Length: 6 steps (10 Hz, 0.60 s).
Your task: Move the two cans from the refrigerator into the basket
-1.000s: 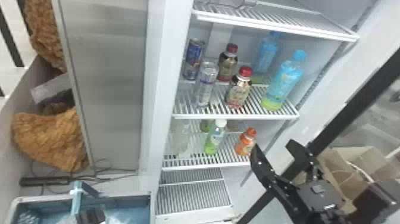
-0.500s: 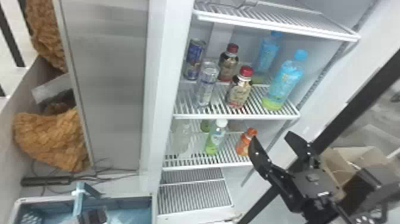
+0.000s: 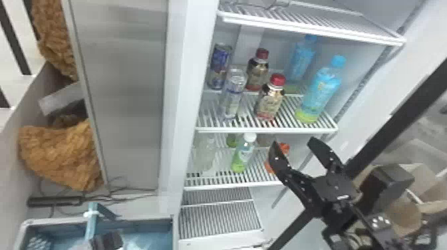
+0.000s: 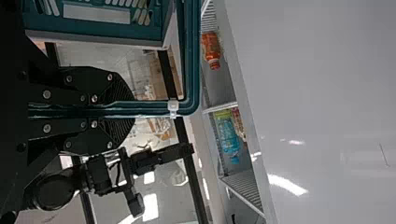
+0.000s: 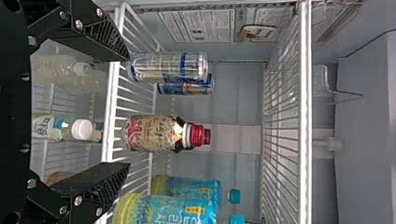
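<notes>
Two cans stand upright on the refrigerator's middle shelf, at its left: a silver can (image 3: 233,94) in front and a blue can (image 3: 219,66) behind it. My right gripper (image 3: 295,143) is open, below and right of them, before the lower shelf. In the right wrist view the silver can (image 5: 168,66) and blue can (image 5: 184,87) lie beyond the upper finger of my right gripper (image 5: 127,112), a red-capped bottle showing between its open fingers. At the bottom left, my left gripper (image 3: 107,240) is at the blue basket (image 3: 143,226). The left wrist view has my left gripper (image 4: 133,110) shut on the basket's handle (image 4: 152,108).
Red-capped bottles (image 3: 270,99) and blue bottles (image 3: 321,89) share the cans' shelf (image 3: 266,129). Below are a green bottle (image 3: 243,154) and an orange one (image 3: 285,148). The door frame (image 3: 399,116) runs along the right, the refrigerator's side wall (image 3: 181,99) on the left.
The right gripper has shifted left in the head view, closer to the shelves, its fingers staying open. The left gripper, basket and cans have kept their places.
</notes>
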{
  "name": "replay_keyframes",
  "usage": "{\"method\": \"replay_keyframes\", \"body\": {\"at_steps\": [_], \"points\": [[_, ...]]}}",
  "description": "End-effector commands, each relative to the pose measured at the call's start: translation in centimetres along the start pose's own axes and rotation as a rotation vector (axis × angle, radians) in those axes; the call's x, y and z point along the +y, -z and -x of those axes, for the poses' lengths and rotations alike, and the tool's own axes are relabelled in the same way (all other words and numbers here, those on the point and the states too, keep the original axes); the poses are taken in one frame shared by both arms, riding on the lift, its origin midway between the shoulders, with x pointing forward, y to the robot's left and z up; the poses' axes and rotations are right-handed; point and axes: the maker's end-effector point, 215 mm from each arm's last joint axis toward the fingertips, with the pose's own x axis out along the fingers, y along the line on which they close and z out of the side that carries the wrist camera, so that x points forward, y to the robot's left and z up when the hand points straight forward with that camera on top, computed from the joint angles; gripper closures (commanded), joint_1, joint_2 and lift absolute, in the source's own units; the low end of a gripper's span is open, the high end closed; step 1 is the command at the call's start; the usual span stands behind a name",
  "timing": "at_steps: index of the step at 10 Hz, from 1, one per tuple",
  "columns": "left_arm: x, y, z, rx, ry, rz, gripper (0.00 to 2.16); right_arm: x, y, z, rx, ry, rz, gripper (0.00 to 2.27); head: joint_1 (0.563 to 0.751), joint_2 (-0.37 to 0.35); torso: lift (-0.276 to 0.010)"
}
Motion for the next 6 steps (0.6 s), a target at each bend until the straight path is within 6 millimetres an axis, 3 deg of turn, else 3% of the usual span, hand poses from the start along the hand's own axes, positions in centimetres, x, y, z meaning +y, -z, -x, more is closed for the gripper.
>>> {"method": "replay_keyframes", "body": {"at_steps": [1, 6], "points": [[0.0, 0.1, -0.1, 0.001, 0.002, 0.001, 1.19, 0.4, 0.2, -1.4, -0.01, -0.006, -0.016, 0.24, 0.695, -0.285, -0.031], [0.1, 0.3, 0.0, 0.002, -0.003, 0.005, 1.19, 2.8, 1.2, -6.6, -0.023, -0.04, -0.056, 0.25, 0.695, -0.235, -0.031]]}}
